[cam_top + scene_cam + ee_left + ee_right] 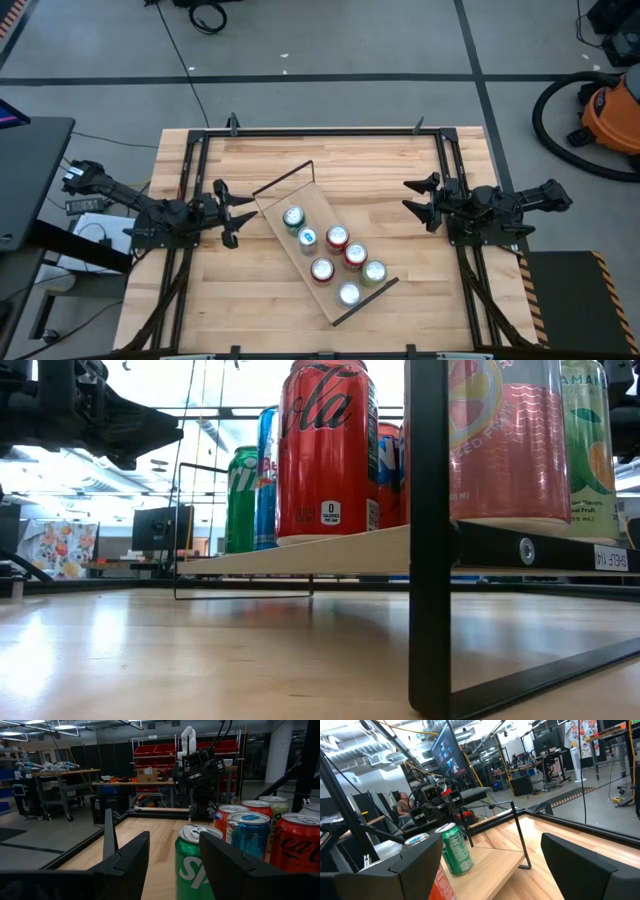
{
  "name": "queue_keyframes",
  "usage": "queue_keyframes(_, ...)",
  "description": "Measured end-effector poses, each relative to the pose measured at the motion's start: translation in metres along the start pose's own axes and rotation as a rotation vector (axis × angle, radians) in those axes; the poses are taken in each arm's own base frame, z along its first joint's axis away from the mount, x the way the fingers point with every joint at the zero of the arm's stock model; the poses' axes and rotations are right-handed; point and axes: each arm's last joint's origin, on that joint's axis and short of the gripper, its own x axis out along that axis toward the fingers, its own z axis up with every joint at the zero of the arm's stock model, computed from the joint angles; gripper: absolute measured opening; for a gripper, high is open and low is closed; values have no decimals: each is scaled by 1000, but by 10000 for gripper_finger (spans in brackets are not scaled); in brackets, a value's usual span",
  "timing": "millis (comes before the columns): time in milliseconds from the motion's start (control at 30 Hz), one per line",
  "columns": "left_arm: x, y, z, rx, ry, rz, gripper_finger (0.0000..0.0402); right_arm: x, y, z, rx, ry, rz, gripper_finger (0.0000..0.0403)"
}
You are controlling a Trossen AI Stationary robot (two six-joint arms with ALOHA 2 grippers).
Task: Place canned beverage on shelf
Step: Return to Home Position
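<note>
on the shelf [318,213] stand seven cans [322,269]; left tool [238,214], right tool [411,197] both released.

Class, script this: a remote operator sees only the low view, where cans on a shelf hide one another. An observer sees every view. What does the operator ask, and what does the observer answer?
Operator: In my view the front cans block the rest. How many are on the shelf?
Observer: The high view shows seven cans standing on the shelf, in a loose double row.
Operator: Is either tool gripping one?
Observer: No. The left tool and the right tool are both open and apart from the shelf, one on each side of it.
</note>
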Motion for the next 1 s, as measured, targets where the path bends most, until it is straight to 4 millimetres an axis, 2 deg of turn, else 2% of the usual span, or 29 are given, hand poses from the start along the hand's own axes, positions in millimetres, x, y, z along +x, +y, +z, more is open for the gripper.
queue_keyframes(400, 0, 0, -1, -43, 5, -1, 183, 0, 0, 0, 0, 0, 0, 348)
queue_keyframes(667, -2, -1, -14, -17, 128, -13, 183, 0, 0, 0, 0, 0, 0, 348)
queue_keyframes(1000, -13, 11, -21, -94, 203, 21, 183, 0, 0, 0, 0, 0, 0, 348)
